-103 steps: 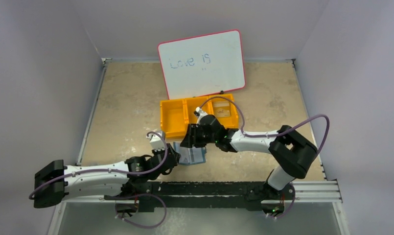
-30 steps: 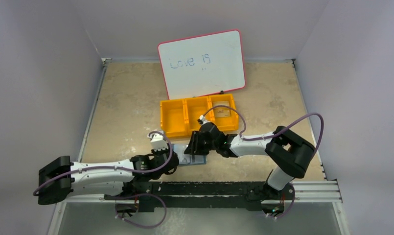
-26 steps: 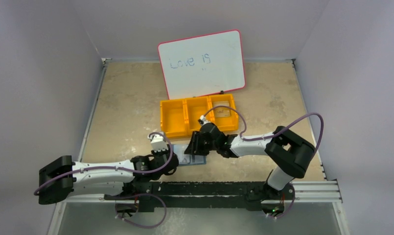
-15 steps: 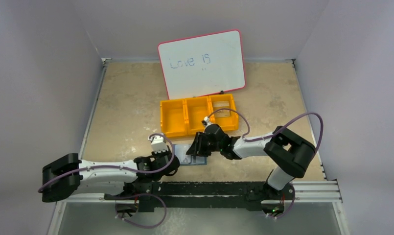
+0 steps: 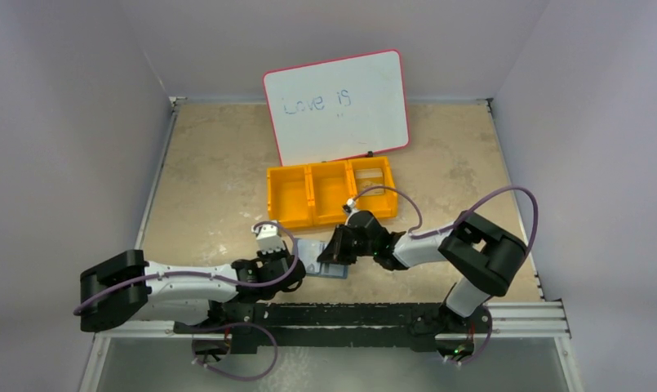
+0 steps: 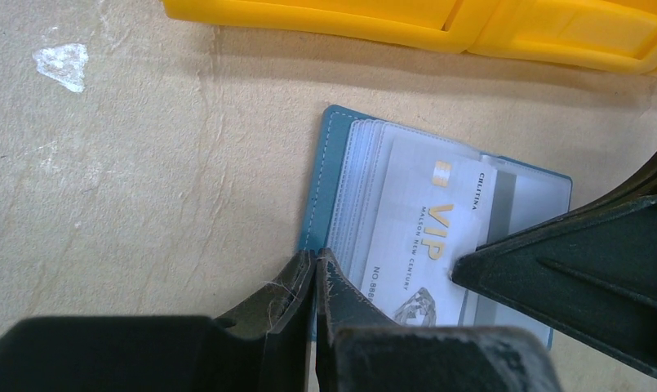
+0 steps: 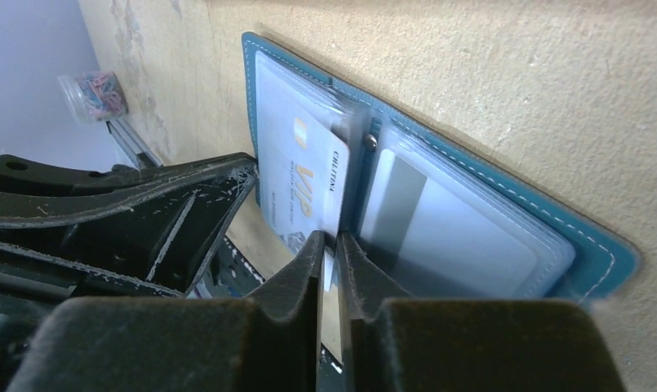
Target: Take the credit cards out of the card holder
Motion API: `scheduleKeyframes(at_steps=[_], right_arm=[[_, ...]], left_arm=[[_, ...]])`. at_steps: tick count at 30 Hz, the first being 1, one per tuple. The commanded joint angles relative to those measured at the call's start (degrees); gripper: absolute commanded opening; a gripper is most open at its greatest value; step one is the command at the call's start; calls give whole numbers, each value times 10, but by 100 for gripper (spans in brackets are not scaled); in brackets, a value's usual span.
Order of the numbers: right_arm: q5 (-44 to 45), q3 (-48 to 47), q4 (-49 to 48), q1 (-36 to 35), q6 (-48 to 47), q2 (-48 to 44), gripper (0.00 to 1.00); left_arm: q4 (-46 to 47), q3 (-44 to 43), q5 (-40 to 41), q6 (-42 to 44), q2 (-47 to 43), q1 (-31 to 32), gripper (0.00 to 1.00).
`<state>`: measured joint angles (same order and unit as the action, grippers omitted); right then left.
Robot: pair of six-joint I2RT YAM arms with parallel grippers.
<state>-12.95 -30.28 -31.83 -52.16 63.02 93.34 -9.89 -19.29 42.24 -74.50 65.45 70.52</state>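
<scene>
Card holder (image 7: 472, 237) lies open beneath right tool (image 7: 331, 245).

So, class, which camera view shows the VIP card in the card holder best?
The left wrist view: the VIP card lies nearly face-on, its print readable. The right wrist view shows it steeply slanted. From above only the card holder shows, small and partly hidden.
</scene>
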Motion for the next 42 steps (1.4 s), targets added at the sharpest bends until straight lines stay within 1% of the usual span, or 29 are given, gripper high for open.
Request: scheduleKeyframes(at_steps=[1, 5, 10, 18, 31, 42], right_arm=[[17, 9, -16, 4, 7, -26, 7], [22, 9, -13, 6, 7, -30, 0], [25, 17, -16, 6, 7, -44, 0], [43, 24, 11, 8, 14, -61, 0], [37, 52, 18, 18, 11, -94, 0], [60, 71, 79, 26, 4, -172, 0]], left_arm=[[-31, 5, -21, -13, 12, 0, 4], [-37, 3, -18, -14, 12, 0, 4], [-40, -2, -15, -14, 14, 0, 4], [-46, -6, -12, -20, 14, -1, 4], [-51, -11, -7, -20, 15, -1, 4], [-56, -10, -4, -21, 6, -1, 4]])
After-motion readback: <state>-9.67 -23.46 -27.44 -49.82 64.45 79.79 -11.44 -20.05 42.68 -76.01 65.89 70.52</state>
